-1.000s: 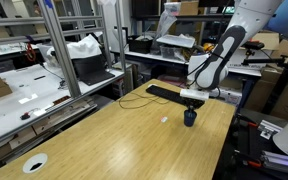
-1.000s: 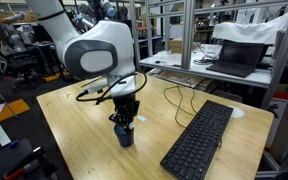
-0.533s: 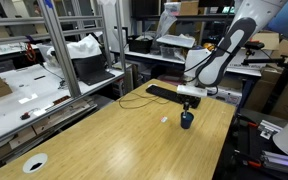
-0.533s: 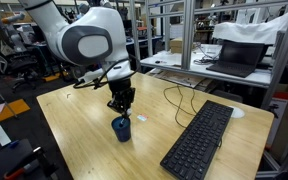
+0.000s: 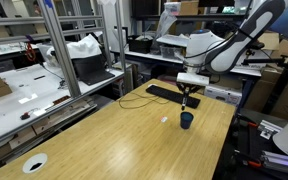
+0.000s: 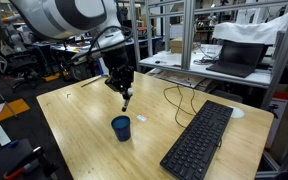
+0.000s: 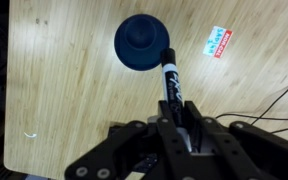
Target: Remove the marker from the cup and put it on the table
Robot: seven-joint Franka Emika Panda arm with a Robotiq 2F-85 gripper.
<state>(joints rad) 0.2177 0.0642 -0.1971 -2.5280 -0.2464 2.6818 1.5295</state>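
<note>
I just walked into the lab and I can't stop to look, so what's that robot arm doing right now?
The arm's gripper is shut on the marker and holds it in the air, tip down, above the cup. The marker is fully out of the cup, which stands upright on the table, next to the keyboard. The marker has not been laid on the table yet.

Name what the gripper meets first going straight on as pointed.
Probably the cup, met by the marker the gripper holds; the tip sits over the cup's rim, so it might touch the table instead.
</note>
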